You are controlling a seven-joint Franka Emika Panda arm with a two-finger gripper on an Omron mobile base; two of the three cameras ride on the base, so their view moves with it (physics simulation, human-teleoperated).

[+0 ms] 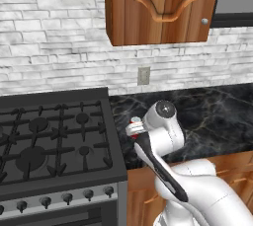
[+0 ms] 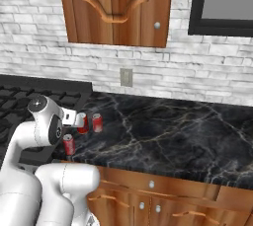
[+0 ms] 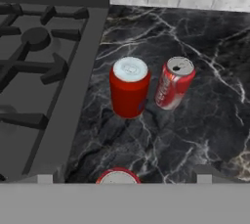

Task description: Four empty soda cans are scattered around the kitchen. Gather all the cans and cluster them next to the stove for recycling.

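Three soda cans (image 3: 129, 93) on counter (image 3: 205, 120), right of stove (image 3: 44, 61)

Counter (image 3: 195, 135): black marble with pale veining, polished, faintly glossy.
Plain can (image 3: 129, 88): bright red, smooth painted metal, flat silvery top.
Marked can (image 3: 174, 83): darker red with white lettering, shiny metal lid.
Third can (image 2: 69, 144): red, silver rim.
Stove (image 1: 49, 141): matt black cast grates; brushed stainless front with dark knobs.
Wall cabinet (image 2: 116, 8): reddish-brown wood, satin finish, small metal knob.
Wall (image 1: 54, 47): white brick, rough and uneven.
Outlet plate (image 2: 126, 77): grey, smooth.
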